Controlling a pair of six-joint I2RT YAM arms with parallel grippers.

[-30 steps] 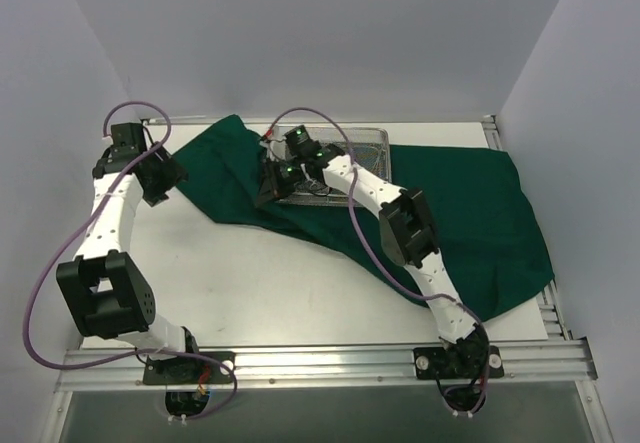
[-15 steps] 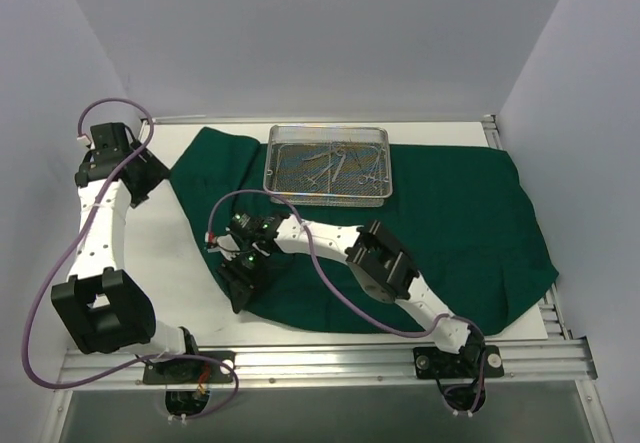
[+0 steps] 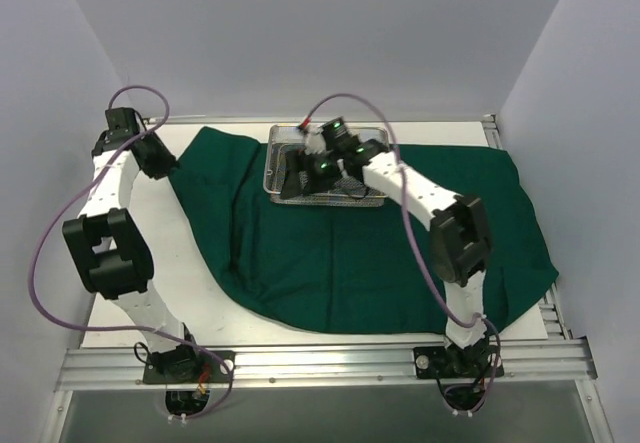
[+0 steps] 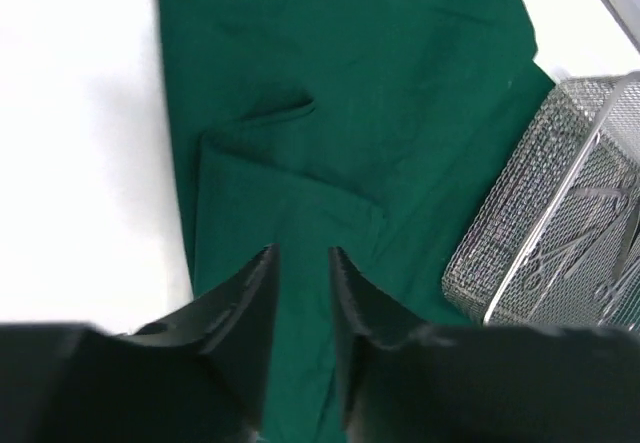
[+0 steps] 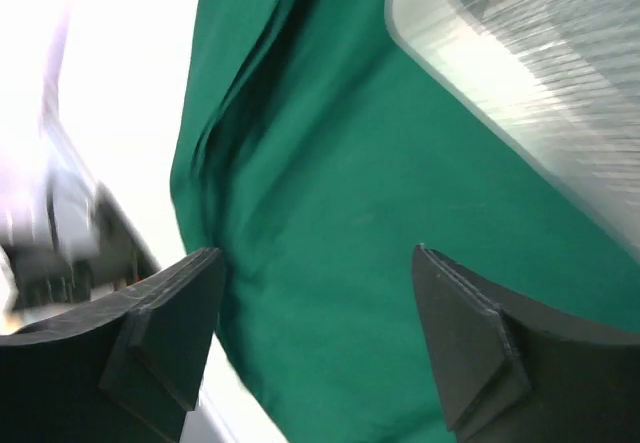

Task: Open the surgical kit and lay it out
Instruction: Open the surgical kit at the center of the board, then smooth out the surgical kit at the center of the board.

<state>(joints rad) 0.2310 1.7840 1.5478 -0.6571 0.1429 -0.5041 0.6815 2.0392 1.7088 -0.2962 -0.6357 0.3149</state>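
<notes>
1. Cloth first: one dark green cloth wrap (image 3: 340, 253) lies opened out over the white surface (image 3: 200, 293). It reaches from near the left arm across to the right edge. The left wrist view shows a few soft folds near its left border.
2. One rectangular wire-mesh tray (image 4: 520, 233) sits on the far middle part of the cloth, upright, with its mesh wall catching the light.
3. Slim steel instruments (image 4: 585, 228) lie inside the tray, some with ring handles. They overlap, and their number cannot be made out.
4. The right gripper (image 5: 318, 255) hangs over the tray's left end. Its two fingers (image 5: 170, 333) are spread wide and have hold of nothing. Green cloth shows between them, and the tray's corner is a blur at the upper right of that view.
5. The left gripper (image 4: 302, 253) is at the far left, above the cloth's left border. Its two fingers (image 4: 250, 303) stand a narrow gap apart with nothing pinched between them. Whether their tips touch the cloth cannot be told.
6. Two purple cables loop from the arms, one per arm (image 3: 40, 293).
7. One metal rail (image 3: 330, 363) runs along the near edge and carries both arm bases.
</notes>
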